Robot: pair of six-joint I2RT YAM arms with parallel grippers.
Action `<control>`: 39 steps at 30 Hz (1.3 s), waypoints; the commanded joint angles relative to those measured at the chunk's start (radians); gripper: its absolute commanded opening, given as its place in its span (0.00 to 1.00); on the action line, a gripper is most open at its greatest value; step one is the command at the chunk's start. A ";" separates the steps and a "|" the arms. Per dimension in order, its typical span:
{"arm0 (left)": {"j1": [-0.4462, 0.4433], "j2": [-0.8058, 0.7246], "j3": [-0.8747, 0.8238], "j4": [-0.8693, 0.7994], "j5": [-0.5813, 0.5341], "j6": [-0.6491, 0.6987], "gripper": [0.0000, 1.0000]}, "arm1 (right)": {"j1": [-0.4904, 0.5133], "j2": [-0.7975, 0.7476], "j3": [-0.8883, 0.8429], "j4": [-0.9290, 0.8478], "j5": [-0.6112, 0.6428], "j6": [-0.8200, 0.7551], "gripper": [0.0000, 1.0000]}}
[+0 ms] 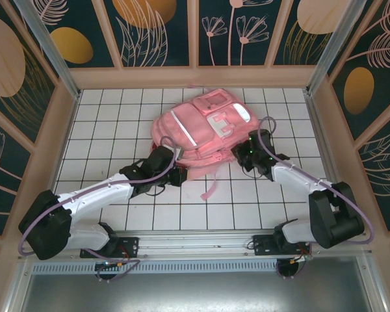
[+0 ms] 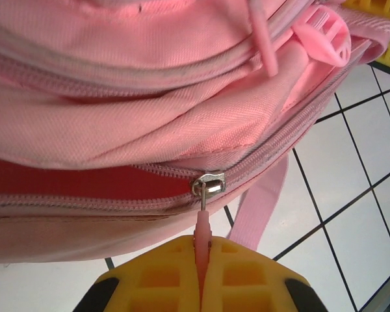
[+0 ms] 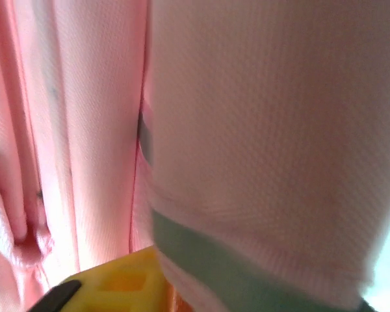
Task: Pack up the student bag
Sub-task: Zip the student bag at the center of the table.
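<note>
Pink fabric student bag [image 1: 205, 133], one, lies flat mid-surface on the white tiled surface [image 1: 117, 117]. Its long axis runs diagonally, near-left to far-right, with the white front panels facing up. One strap [image 1: 213, 185] trails toward the near edge. Two claws: left claw [image 2: 201, 253] is pinched together on the pink zipper pull [image 2: 201, 229]. Right claw [image 1: 245, 155] is against the bag's right side; can't tell if it is apart or together.
</note>
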 commanded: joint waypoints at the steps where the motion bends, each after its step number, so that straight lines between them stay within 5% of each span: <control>1: 0.015 -0.006 -0.006 -0.033 0.007 -0.014 0.00 | -0.029 -0.023 0.063 -0.036 0.090 -0.035 0.42; 5: 0.015 0.009 0.006 -0.009 0.046 -0.013 0.00 | -0.005 -0.123 0.043 -0.093 0.058 0.025 0.48; 16: 0.006 0.024 0.060 0.024 0.120 -0.013 0.00 | 0.306 -0.239 -0.053 -0.067 0.054 0.279 0.48; 30: -0.079 0.107 0.167 0.058 0.162 -0.007 0.00 | 0.373 -0.223 -0.142 0.067 0.105 0.335 0.48; 35: -0.102 0.102 0.197 0.053 0.194 0.008 0.00 | 0.350 -0.172 -0.134 0.099 0.145 0.295 0.39; 39: -0.103 0.075 0.181 0.047 0.193 0.020 0.00 | 0.320 -0.122 -0.126 0.107 0.132 0.244 0.20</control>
